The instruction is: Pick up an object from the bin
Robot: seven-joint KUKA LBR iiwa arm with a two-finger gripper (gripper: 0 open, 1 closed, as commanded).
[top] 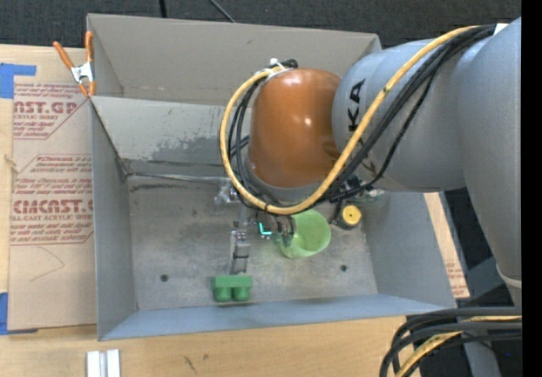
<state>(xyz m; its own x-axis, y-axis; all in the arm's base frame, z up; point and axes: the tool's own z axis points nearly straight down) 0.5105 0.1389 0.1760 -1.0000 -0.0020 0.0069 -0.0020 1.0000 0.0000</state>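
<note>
- The arm (449, 113) I am driving has a thick, rounded casing in pale grey, smooth and slightly glossy.
- Black block letters (356, 100) are printed on the casing near the wrist; I can read "KA", and the rest curves out of sight.
- The wrist wears a shiny orange-brown cover (292, 134), dome-shaped, with soft highlights on top.
- A yellow cable (227, 125) loops around the cover's left side and runs back along the grey casing.
- Thin black cables (241, 155) follow the yellow one closely.
- Under the cover the claw (240, 258) is slim grey metal with darker patches.
- A small teal light (265, 230) glows beside the claw's mount.
</note>
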